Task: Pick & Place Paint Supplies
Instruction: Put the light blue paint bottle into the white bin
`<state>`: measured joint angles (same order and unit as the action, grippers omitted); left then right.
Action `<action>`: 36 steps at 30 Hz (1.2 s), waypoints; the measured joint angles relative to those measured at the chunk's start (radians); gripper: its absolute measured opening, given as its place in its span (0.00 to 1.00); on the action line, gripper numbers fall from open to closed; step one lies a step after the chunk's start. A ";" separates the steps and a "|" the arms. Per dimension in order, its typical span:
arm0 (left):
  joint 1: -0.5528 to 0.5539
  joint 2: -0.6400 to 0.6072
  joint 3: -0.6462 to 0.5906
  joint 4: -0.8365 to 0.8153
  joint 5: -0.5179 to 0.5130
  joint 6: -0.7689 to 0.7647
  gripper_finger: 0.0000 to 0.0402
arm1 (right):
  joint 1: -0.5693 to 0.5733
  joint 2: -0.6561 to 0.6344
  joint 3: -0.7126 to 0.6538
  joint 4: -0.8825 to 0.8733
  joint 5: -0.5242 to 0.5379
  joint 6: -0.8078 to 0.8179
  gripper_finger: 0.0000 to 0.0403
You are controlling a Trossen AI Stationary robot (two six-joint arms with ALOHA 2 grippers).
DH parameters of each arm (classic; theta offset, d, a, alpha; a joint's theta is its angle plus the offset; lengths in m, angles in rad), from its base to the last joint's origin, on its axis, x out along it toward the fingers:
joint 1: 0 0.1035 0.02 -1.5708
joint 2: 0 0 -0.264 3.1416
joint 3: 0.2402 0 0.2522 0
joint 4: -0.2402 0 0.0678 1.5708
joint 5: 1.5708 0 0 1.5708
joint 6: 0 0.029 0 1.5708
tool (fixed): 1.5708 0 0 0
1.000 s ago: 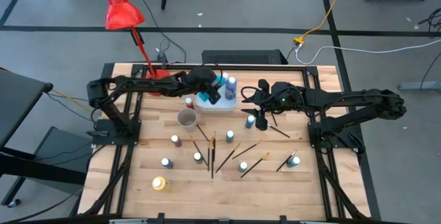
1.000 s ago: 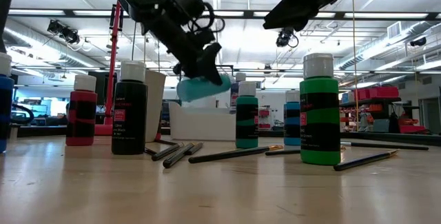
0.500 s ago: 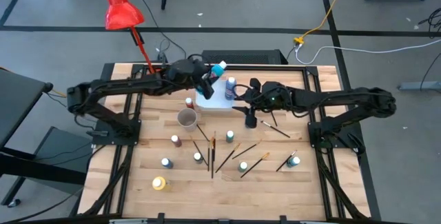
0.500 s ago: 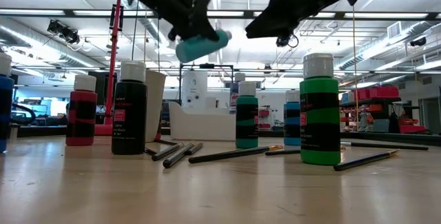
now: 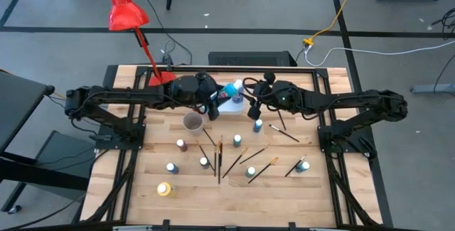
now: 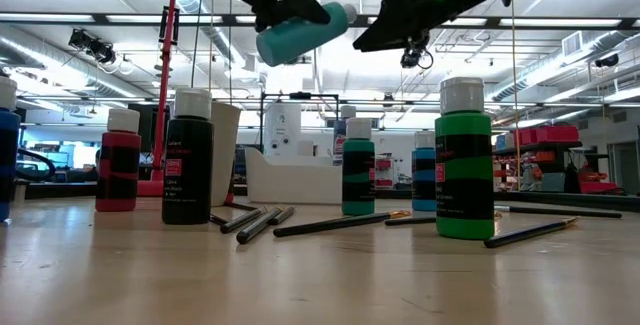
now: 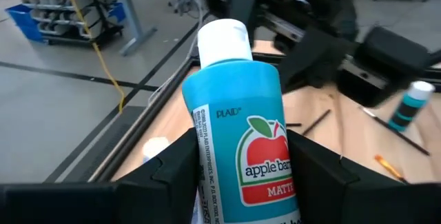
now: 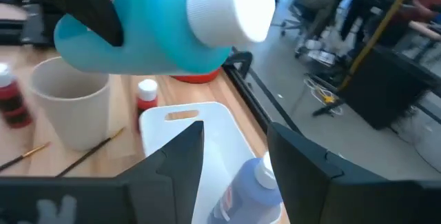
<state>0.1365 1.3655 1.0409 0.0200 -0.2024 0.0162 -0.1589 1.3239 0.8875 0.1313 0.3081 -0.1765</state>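
Note:
My left gripper (image 5: 215,99) is shut on a teal paint bottle (image 7: 238,120) with a white cap, high above the white bin (image 5: 222,108). In the low view the bottle (image 6: 300,33) slants, cap toward the right and a little up. My right gripper (image 5: 250,106) stands open just off the cap (image 8: 231,7), its fingers below the cap and around nothing. A blue bottle (image 8: 244,189) stands in the bin (image 8: 196,131). More paint bottles (image 5: 180,144) stand on their bases, and paintbrushes (image 5: 218,156) lie flat on the table. My left gripper pinches the teal bottle's body (image 7: 207,176), at the end away from the cap, between its two fingers (image 7: 172,172), one on each side. The fingers come about level from the table's left. The bottle is lifted clear, its cap pointing away toward my right gripper.
A paper cup (image 5: 192,121) stands near the bin. The red desk lamp (image 5: 124,11) rises from the far left of the table. In the low view black (image 6: 188,155), red (image 6: 118,160), teal (image 6: 358,165) and green (image 6: 463,160) bottles stand in the foreground.
My left gripper has risen from just above the bin, carrying the teal bottle up and a little toward the table's near edge; the bottle's cap end has tipped upward. My right gripper has turned only slightly and still points toward the left, facing the bottle's cap.

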 joint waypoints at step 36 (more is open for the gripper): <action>-0.063 0.010 0.000 0.227 0.111 0.156 0.49 | -0.114 -0.132 -0.204 0.569 -0.668 0.168 0.39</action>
<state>0.0734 1.3758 1.0409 0.2466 -0.0911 0.1720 -0.2733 1.1923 0.6836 0.7002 -0.3594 -0.0081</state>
